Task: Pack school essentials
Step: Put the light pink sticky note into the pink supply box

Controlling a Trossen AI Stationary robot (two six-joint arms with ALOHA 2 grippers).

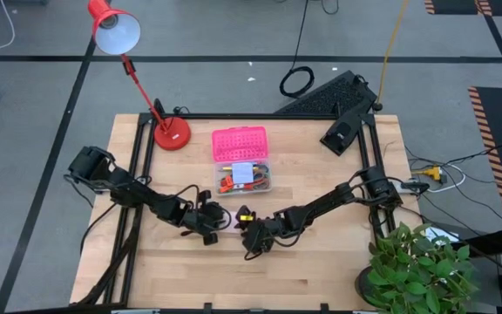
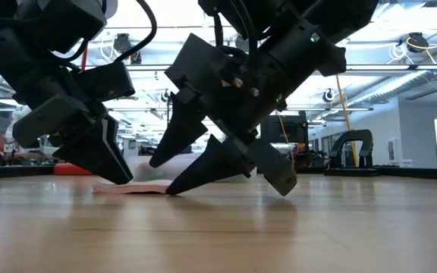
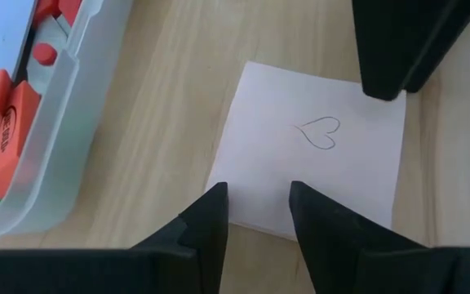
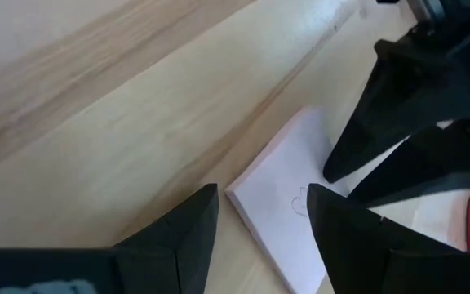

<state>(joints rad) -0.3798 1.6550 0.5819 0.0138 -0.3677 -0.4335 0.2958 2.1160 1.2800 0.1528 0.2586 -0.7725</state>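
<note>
Left wrist view shows the pink note pad (image 3: 312,155) flat on the table (image 3: 178,90), the left gripper (image 3: 258,214) narrowly parted at its 6 o'clock edge, the right gripper (image 4: 261,214) slightly parted opposite; neither grips it.

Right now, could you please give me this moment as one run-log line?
left gripper: open, tips at pink note pad edge | right gripper: open, at its opposite edge | pad: flat on table, heart drawn on top | clear box: holds erasers

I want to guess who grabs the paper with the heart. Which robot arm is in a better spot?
Probably the right. The left gripper is open with its fingertips at the edge of the note pad. The right gripper is open at a corner.
</note>
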